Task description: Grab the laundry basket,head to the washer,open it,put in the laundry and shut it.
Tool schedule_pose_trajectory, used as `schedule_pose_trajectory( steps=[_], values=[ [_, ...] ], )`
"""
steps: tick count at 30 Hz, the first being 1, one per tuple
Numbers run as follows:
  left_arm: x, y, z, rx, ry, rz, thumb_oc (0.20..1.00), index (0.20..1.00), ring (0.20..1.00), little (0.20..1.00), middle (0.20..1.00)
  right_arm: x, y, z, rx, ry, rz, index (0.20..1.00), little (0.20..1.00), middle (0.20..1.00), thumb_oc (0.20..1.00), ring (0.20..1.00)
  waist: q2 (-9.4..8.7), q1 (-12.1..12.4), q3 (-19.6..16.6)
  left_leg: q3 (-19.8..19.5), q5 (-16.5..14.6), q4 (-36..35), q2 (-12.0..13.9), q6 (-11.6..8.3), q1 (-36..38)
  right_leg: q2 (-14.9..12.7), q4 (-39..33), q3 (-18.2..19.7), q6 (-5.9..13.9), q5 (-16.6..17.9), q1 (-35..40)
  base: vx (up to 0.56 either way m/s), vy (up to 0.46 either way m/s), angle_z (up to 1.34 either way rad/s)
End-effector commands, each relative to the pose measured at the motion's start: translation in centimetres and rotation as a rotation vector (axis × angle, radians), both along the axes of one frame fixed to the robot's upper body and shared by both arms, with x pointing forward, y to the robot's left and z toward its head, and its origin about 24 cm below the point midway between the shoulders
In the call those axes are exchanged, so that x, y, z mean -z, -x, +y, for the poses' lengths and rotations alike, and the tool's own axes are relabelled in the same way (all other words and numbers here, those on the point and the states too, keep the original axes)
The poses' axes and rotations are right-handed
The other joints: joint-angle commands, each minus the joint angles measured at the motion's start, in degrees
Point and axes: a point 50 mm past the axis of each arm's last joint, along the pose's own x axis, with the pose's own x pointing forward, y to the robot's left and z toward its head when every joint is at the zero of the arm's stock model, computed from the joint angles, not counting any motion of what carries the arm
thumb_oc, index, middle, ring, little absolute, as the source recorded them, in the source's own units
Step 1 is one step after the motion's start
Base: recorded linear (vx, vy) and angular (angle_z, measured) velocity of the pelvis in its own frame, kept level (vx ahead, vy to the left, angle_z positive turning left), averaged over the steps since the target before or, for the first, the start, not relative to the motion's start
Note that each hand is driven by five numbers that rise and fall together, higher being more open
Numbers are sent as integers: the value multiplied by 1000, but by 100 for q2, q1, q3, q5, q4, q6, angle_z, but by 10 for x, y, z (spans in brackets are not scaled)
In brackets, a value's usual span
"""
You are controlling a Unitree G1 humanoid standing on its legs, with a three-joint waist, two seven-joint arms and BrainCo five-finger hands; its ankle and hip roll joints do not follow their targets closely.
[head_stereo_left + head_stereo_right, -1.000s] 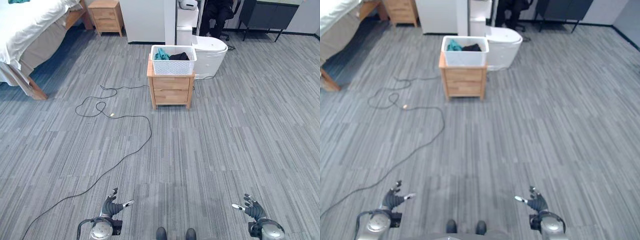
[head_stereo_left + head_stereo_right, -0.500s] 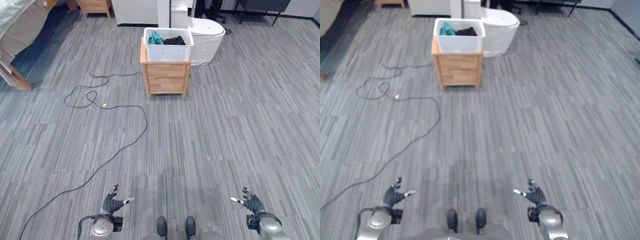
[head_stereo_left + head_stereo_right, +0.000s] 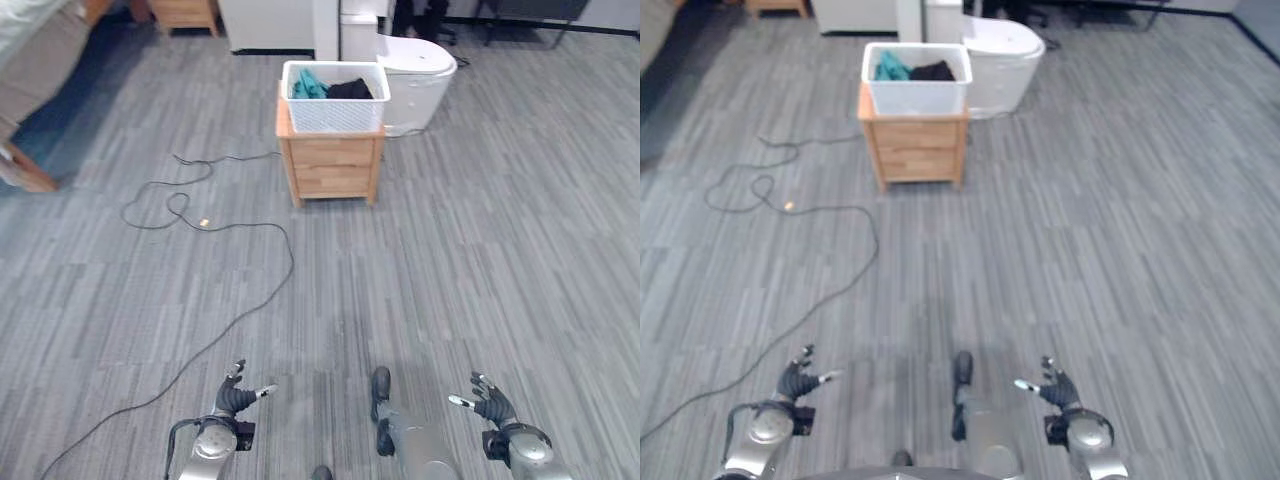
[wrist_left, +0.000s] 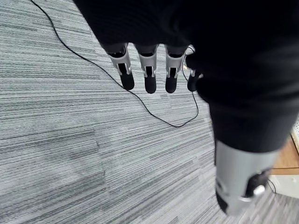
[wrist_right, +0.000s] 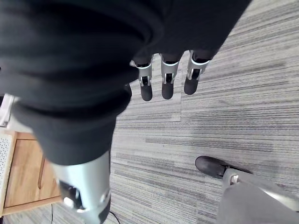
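Both my left hand [image 3: 236,400] and right hand [image 3: 488,404] hang loose and empty, well short of the white laundry basket [image 3: 335,96] atop the wooden nightstand [image 3: 331,167]; light, stiff plastic, I reckon, best gripped by its opposite rims.

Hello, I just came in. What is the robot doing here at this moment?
Nothing is being handled yet. The white laundry basket, with teal and black clothes in it, sits on a small wooden nightstand across the floor, with a white toilet right behind it. The left hand and right hand hang low, open and empty, far from the basket.
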Motion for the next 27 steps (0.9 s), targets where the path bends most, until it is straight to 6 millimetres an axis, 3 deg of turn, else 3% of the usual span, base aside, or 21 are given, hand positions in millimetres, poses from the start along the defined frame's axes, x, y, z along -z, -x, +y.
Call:
schedule_pose_trajectory(
  steps=[1,3,5,7,9,10,11,13,16,21,23,24,27],
  values=[
    [-7,-5,0,38,-5,-49,1000,1000,1000,1000,1000,-13,-15,-8,-11,32,-87,1000,1000,1000,1000,1000,-116,-171,-340,396,280,1480,-7,-529,-514,32,-232,27,200,-564,931,231,-191,47],
    [-7,-7,-2,45,-1,-50,1000,1000,1000,1000,1000,-14,-16,-8,-11,33,-89,1000,1000,1000,1000,1000,-154,-176,-326,536,375,1802,101,-567,-720,13,-285,3,147,-651,1066,150,-128,13],
    [-9,-12,-5,56,1,-59,1000,1000,1000,1000,1000,-14,-16,-10,-12,42,-82,1000,1000,1000,1000,1000,-271,-120,-258,862,207,2035,226,-407,-1169,-81,-313,0,99,-779,1273,167,-105,-15],
    [-9,-11,-4,60,-4,-58,1000,1000,1000,1000,1000,-14,-15,-11,-13,48,-79,1000,1000,1000,1000,1000,-340,-45,-238,1007,-18,1735,221,-266,-1433,-130,-339,-1,135,-871,1425,213,-54,-11],
    [-8,-8,-4,61,-7,-53,1000,1000,1000,1000,1000,-14,-14,-13,-11,60,-75,1000,1000,1000,1000,1000,-356,54,-183,1137,228,1399,342,-257,-1879,-131,-381,-3,147,-976,1620,264,-27,-29],
    [-6,-4,-1,50,-9,-40,1000,1000,1000,1000,1000,-12,-12,-14,-6,66,-63,1000,1000,1000,1000,1000,-309,149,-130,1151,773,877,469,-377,-2134,-25,-407,22,146,-1101,1816,233,-4,-27],
    [-6,-4,-1,50,-9,-40,1000,1000,1000,1000,1000,-12,-12,-14,-6,65,-63,1000,1000,1000,1000,1000,-317,149,-124,1152,789,844,458,-380,-2108,-32,-409,22,146,-1106,1828,243,2,-28],
    [-4,-1,2,28,-16,-26,1000,1000,1000,1000,1000,-8,-7,-14,9,70,-46,1000,1000,1000,1000,1000,-286,259,-71,1144,1198,146,625,-487,-2422,44,-396,111,149,-1275,2078,291,38,-62],
    [-4,0,3,14,-17,-25,1000,1000,1000,1000,1000,-6,-4,-15,16,74,-32,1000,1000,1000,1000,1000,-255,326,-73,1157,1431,-367,727,-545,-2546,73,-392,270,161,-1439,2398,367,96,-41],
    [-3,3,7,9,-28,-14,1000,1000,1000,1000,1000,-2,-1,-14,20,65,-14,1000,1000,1000,1000,1000,-218,376,-205,1203,1655,-238,774,-530,-2436,24,-329,498,213,-1622,2738,400,156,-23],
    [-4,1,9,9,-38,-17,1000,1000,1000,1000,1000,-2,-5,-9,20,51,-18,1000,1000,1000,1000,1000,-307,407,-278,1198,1526,76,677,-455,-2475,-141,-160,570,311,-1594,2755,441,219,-10],
    [-5,-1,11,15,-50,-17,1000,1000,1000,1000,1000,-2,-8,-3,15,25,-29,1000,1000,1000,1000,1000,-440,404,-329,1211,1295,419,510,-336,-2491,-332,162,685,463,-1371,2674,367,184,-16],
    [-8,-4,13,20,-57,-26,1000,1000,1000,1000,1000,-4,-13,2,6,3,-47,1000,1000,1000,1000,1000,-502,404,-366,1208,1075,548,388,-192,-2466,-411,652,844,555,-1035,2429,280,160,-20]
  ],
)
